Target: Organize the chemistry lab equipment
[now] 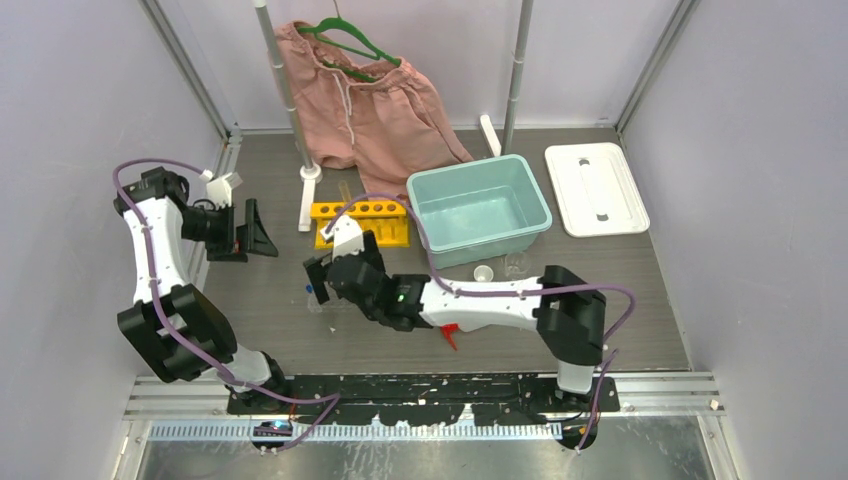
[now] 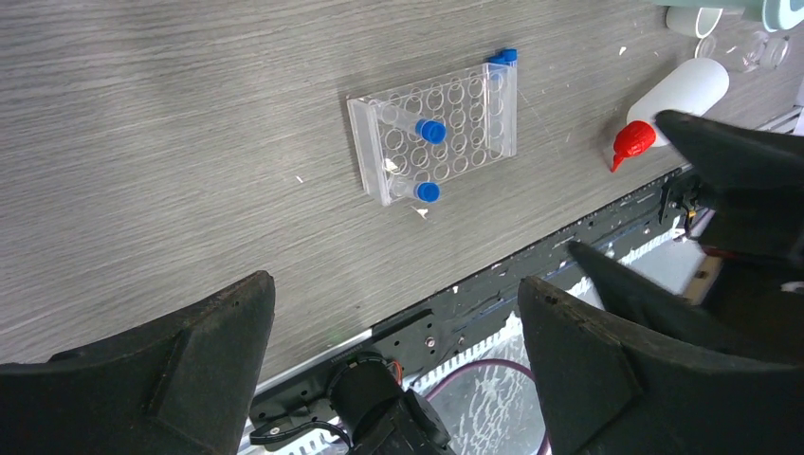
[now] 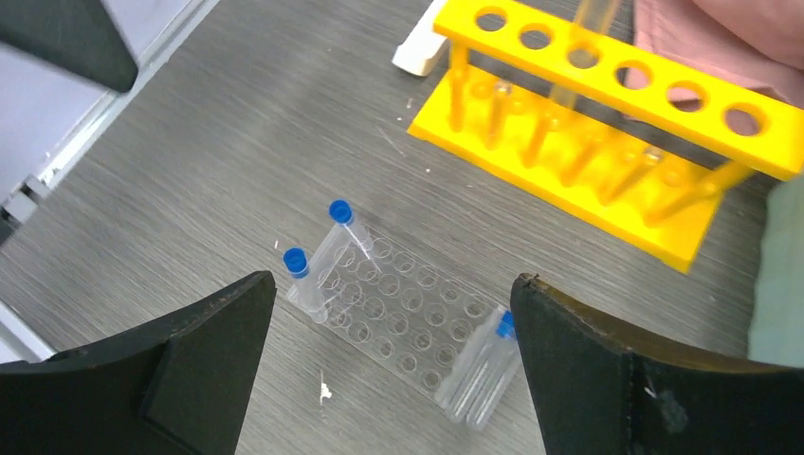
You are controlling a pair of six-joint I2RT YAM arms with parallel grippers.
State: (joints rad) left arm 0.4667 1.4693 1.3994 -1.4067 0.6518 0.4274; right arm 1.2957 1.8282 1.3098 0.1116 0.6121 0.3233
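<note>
Right gripper (image 3: 391,284) hangs spread, empty, above the clear rack (image 3: 403,322) holding, seemingly, two blue-capped vials (image 3: 343,239); left gripper (image 2: 393,284) gapes too.

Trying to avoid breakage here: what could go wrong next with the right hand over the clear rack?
1. The open right hand hovers over the clear rack; coming down, it could clip the two upright vials and tip the rack.
2. Two loose vials lie at the rack's other end; a nudge could roll them off.
3. The tube in the yellow rack stands close behind; a wide swing might hit it.
</note>
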